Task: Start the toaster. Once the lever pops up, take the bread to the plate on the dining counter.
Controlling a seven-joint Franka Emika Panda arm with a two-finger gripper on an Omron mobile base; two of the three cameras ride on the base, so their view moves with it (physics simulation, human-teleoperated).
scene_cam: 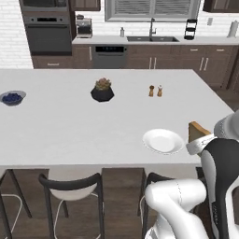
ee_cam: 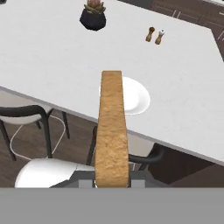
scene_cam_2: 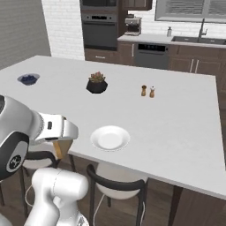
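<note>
My gripper (ee_cam: pixel 112 181) is shut on the bread (ee_cam: pixel 111 127), a golden-brown slice seen edge-on that stands up between the fingers. The slice hangs beyond the near edge of the dining counter (scene_cam: pixel 70 126), over the stools, with its far end in line with the plate (ee_cam: pixel 133 97). In the left base view the bread (scene_cam: pixel 197 130) sticks up from the hand just right of the white plate (scene_cam: pixel 162 141). From the right base view the bread (scene_cam_2: pixel 63 148) hangs under the hand, left of the plate (scene_cam_2: pixel 110 137). The toaster and its lever are out of view.
On the counter stand a black pot with a succulent (scene_cam: pixel 102 90), two small shakers (scene_cam: pixel 155 91) and a bowl of blue berries (scene_cam: pixel 12 97) at the far left. Dark stools (scene_cam: pixel 72 184) line the near edge. Ovens, a sink and cabinets run along the back wall.
</note>
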